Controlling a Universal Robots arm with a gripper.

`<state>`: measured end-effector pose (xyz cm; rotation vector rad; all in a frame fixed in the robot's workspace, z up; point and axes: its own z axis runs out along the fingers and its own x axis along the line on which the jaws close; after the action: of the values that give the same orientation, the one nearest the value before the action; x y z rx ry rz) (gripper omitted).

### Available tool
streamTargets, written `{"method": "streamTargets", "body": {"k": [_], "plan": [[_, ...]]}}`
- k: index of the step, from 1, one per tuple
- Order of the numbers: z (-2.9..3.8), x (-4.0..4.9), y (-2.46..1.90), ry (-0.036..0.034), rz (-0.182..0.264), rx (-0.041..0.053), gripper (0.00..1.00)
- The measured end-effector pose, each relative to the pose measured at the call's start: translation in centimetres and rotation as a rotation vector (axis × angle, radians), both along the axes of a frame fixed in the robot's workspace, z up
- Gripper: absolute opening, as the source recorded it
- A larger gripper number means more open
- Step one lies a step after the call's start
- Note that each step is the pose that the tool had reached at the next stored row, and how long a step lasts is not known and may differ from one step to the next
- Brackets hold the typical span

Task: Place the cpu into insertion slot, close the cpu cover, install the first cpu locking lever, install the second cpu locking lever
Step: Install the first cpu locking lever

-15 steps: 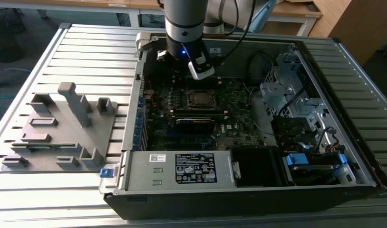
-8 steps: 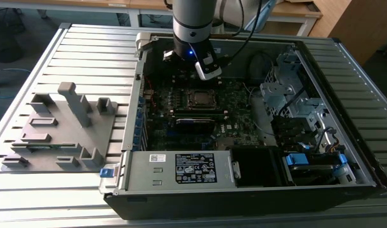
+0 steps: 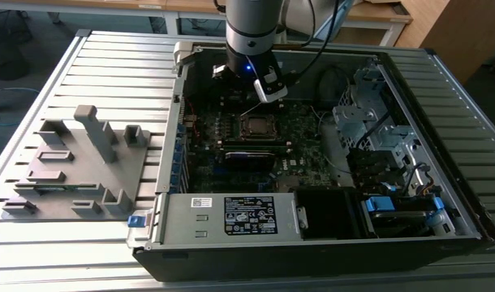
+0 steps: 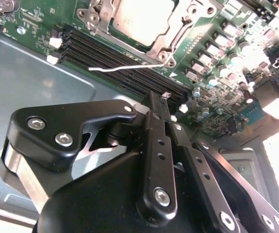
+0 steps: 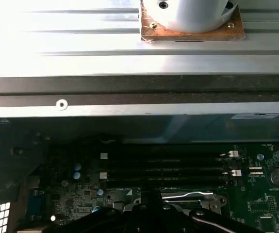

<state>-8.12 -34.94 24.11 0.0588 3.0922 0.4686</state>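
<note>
The cpu (image 4: 138,18), with its dull silver top, lies in the insertion slot (image 3: 258,126) in the middle of the motherboard. The silver cpu cover (image 4: 177,33) is folded down around it, and its edge shows in the first wrist view (image 5: 188,196). One thin wire locking lever (image 4: 124,68) sticks out free over the memory slots and is seen as a pale line in the exterior view (image 3: 252,109). My gripper (image 4: 159,99) hangs just above the board on the memory-slot side of the socket, beyond the lever's tip. Its fingers are shut on nothing. The gripper (image 3: 252,88) sits behind the socket in the exterior view.
Long black memory slots (image 4: 120,58) run beside the socket. The case wall (image 5: 129,90) rises close behind the board. A power supply (image 3: 231,216) and a drive cage (image 3: 369,121) crowd the case. A grey fixture plate (image 3: 77,164) lies at the exterior view's left.
</note>
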Motion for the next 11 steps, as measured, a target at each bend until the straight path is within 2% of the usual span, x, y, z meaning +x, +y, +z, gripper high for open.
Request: {"method": "streamTargets", "body": {"k": [11], "plan": [[-0.12,0.04,0.00,0.0000,0.000,-0.0014,0.10]]}}
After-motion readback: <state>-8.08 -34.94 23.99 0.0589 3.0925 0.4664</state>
